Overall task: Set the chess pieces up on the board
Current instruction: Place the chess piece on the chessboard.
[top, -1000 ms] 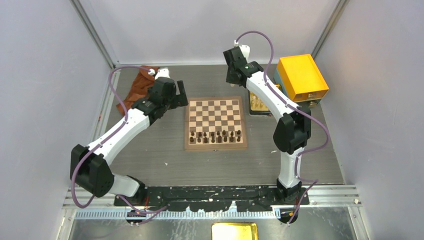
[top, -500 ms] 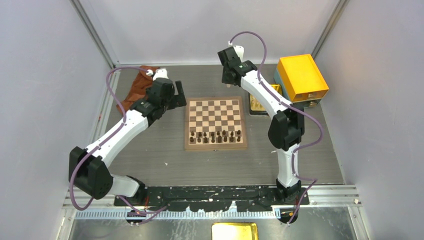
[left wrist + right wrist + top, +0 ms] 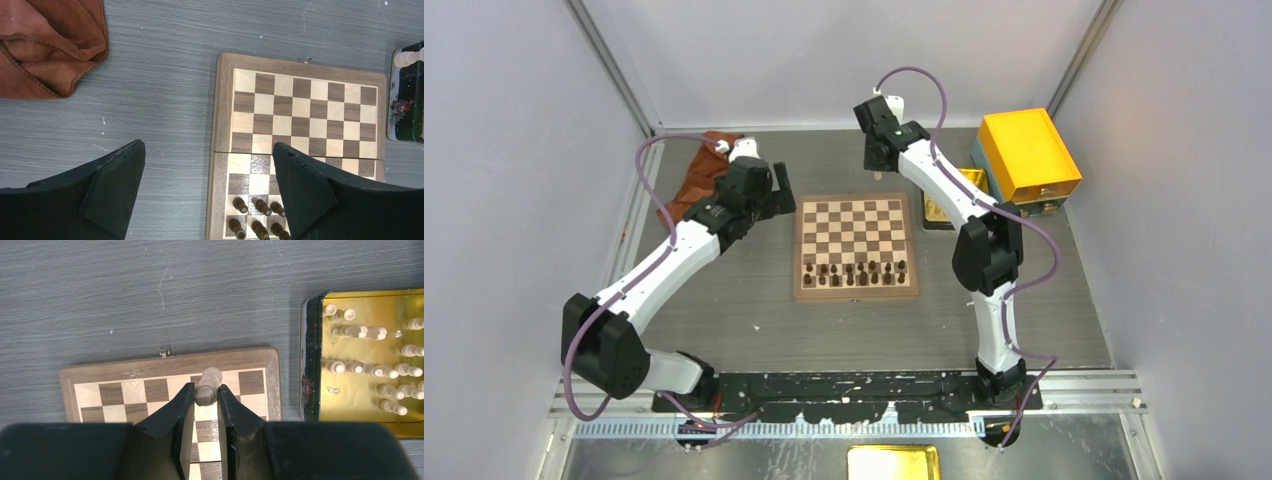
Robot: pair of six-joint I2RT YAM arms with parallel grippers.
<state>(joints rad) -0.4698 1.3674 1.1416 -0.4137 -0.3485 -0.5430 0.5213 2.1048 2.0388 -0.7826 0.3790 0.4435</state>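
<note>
Top external view gives you the measure: the one square wooden chessboard of tan and dark brown squares (image 3: 856,225) has dark brown chessmen (image 3: 856,272) along its two near ranks, too small there to count one by one. The far ranks are bare, so by my reading the dark side is placed and the whole pale side is left for you to do. Just right of the board lies one shallow golden-yellow tray (image 3: 311,365). In it you can count about a dozen tiny pale cream wooden chessmen (image 3: 370,371) standing upright, though the frame edge cuts some off and the true number may be higher. The right gripper (image 3: 205,390) is clamped on one pale cream chessman (image 3: 209,380), held up over the board's far edge and not yet set down. The left gripper (image 3: 207,146) hangs just beside the board's left edge, fingers spread wide and holding nothing.
</note>
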